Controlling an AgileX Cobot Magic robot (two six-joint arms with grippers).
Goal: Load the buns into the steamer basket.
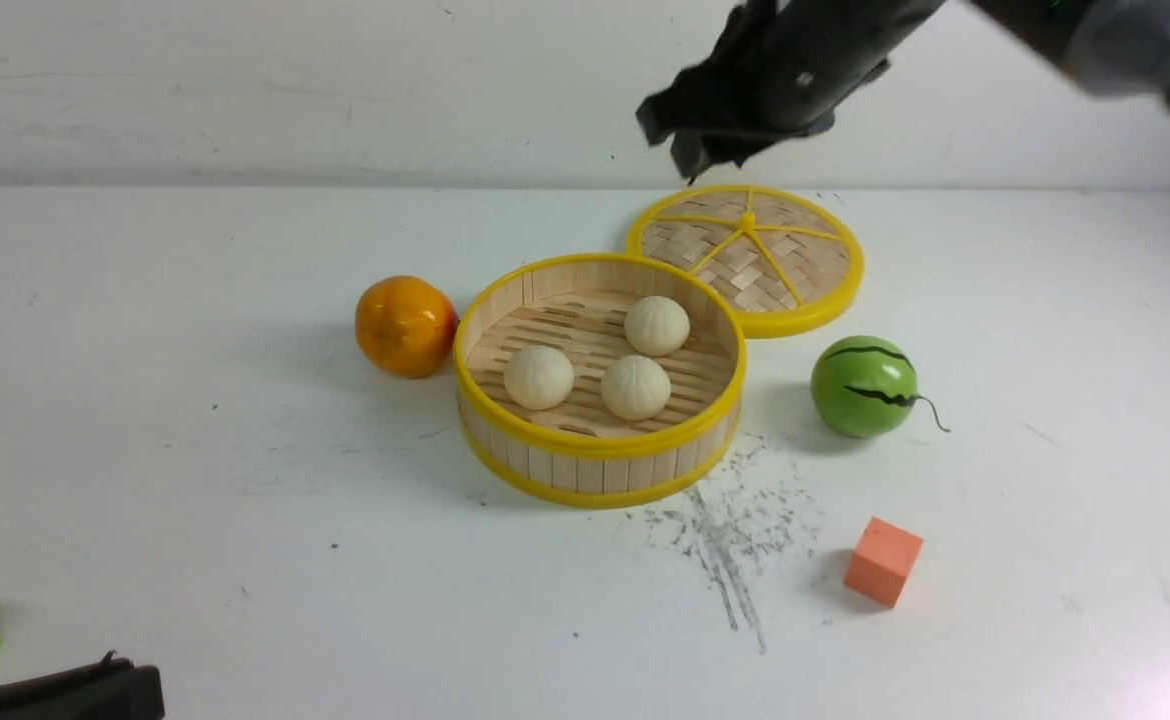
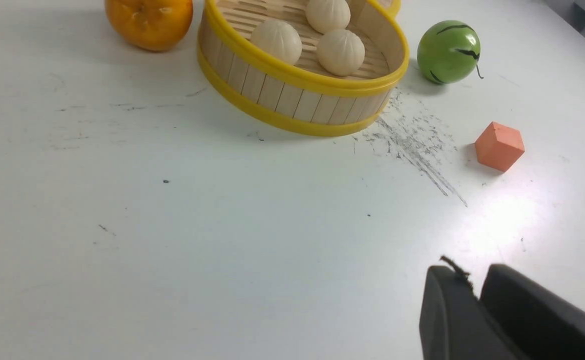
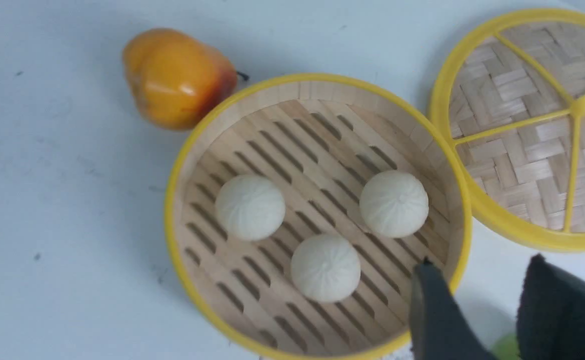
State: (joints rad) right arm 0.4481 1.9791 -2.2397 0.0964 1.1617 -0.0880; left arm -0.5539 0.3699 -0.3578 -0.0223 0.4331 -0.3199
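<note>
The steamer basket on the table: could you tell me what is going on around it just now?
All three buns lie inside the steamer basket, so the loading looks done. The right gripper hangs open and empty, raised above the basket and the lid that lies flat beside it. The left gripper is raised over the near left of the table, shut and holding nothing, well away from the basket.

no readable text, label, brand or number shows on anything.
</note>
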